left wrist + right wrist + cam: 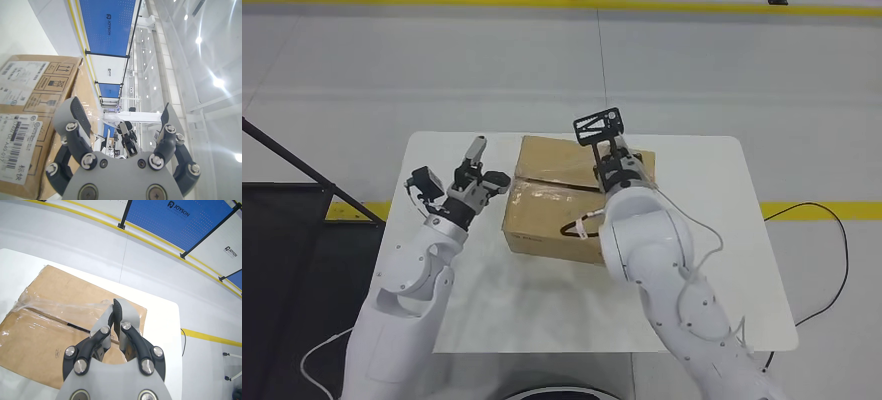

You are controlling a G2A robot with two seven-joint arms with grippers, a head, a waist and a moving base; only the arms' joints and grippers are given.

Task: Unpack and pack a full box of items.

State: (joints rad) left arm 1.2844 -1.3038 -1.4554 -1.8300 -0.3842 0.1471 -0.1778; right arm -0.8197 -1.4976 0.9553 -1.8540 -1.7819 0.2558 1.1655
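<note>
Left hand (121, 106) spread wide beside taped box (542, 215) on table (702, 220), right hand (115, 306) pinched closed above it

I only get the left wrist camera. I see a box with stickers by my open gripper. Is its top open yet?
Observer: No. The box is shut on top, with a thin dark slit along the middle.
Operator: Is there tape up there?
Observer: Yes. Clear, wrinkled tape lies across the top, by that slit.
Operator: That far gripper, where is it?
Observer: The right gripper is over the box's top, shut on the tape's end as far as I can tell.
</note>
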